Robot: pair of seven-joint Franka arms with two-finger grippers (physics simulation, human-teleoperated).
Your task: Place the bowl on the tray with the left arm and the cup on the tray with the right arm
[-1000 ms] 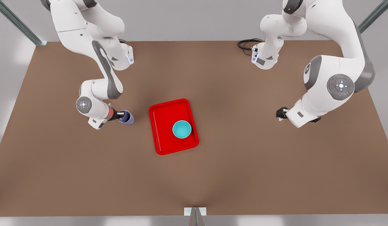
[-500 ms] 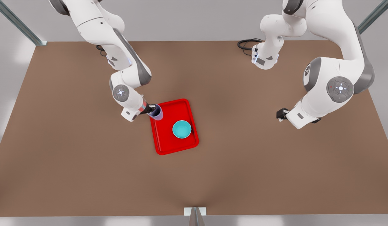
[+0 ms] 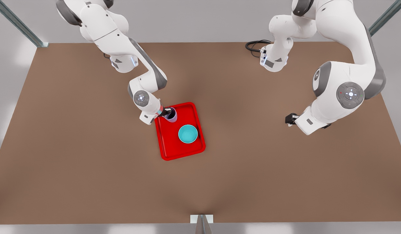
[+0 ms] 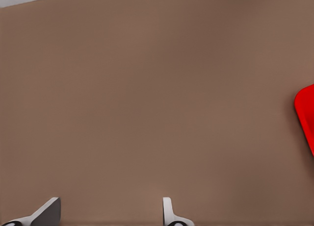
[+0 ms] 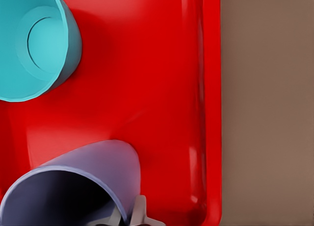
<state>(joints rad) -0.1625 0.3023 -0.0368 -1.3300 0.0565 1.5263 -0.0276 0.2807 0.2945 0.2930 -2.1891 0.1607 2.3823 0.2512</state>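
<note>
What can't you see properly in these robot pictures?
- Whether the cup touches the tray or hangs above it: the front view looks down from overhead.
- The right gripper fingers on the cup's rim: the wrist view's edge cuts them off.
- The left gripper, open over bare table: its fingers are cut off in the left wrist view.

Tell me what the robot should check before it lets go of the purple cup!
1. Cup is over the tray: ok.
2. Right gripper grips the cup's rim: ok.
3. Cup is clear of the bowl: ok, a gap shows between them.
4. Cup's bottom rests on the tray: cannot tell.
5. Bowl sits on the tray: ok.
6. Left gripper is out of the way: ok, it waits open above bare table, away from the tray.
</note>
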